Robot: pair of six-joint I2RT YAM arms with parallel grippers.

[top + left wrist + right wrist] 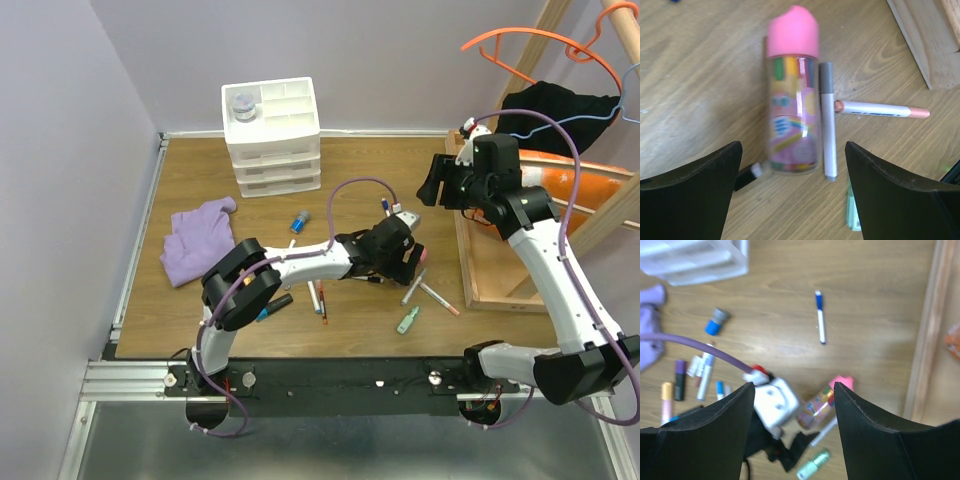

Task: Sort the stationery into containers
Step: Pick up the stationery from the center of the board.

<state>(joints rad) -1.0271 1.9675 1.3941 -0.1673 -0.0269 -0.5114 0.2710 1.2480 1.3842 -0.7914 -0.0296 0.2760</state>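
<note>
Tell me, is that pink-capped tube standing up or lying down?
Lying down. The pink-capped tube rests lengthwise on the wooden table, cap on, seen between the left gripper's open fingers.

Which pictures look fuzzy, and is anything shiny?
Left wrist view: the pink-capped tube is soft and blurry, with a glare streak on its clear body; the grey marker beside it looks sharper. Right wrist view: everything is slightly blurred. Top view: sharp and evenly lit.
</note>
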